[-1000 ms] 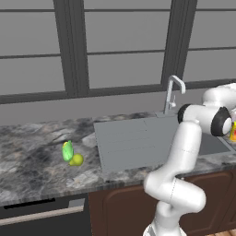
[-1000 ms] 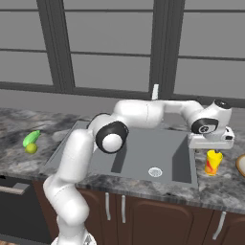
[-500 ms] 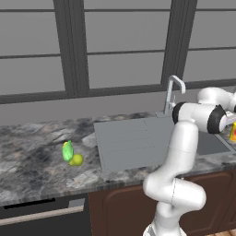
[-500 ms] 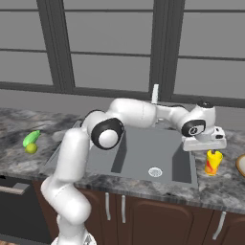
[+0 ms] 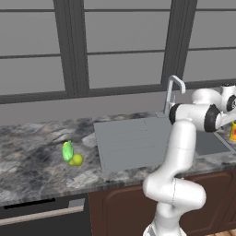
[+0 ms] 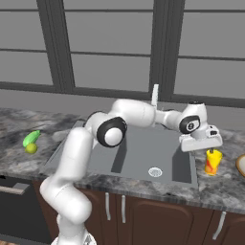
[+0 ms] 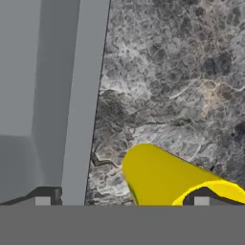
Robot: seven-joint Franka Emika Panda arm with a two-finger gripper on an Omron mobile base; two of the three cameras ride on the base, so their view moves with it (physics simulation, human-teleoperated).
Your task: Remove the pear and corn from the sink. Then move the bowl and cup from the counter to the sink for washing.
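While the white arm reaches across the basin to the right, its claw [image 6: 205, 142] hangs just above the small yellow tapered cup [image 6: 212, 161] with a red mark, and its two dark tips stand wide apart with nothing held between them. From the hand camera one tip is over the edge of the sink and the other is right at the cup's open mouth [image 7: 182, 183], so the cup sits on the grey marble table [image 7: 182, 86] close beside the sink rim. At the right border of the right base view a piece of the wide tan bowl [image 6: 240, 165] shows, near the cup. The large grey recessed sink [image 6: 143, 155] with a round metal drain [image 6: 155, 172] holds no fruit. Behind it stands the curved chrome faucet [image 5: 174, 91]. Far to the left on the table, the small elongated bright green corn [image 5: 67, 150] and the round yellow-green pear [image 5: 76, 159] lie touching each other, well apart from the sink.
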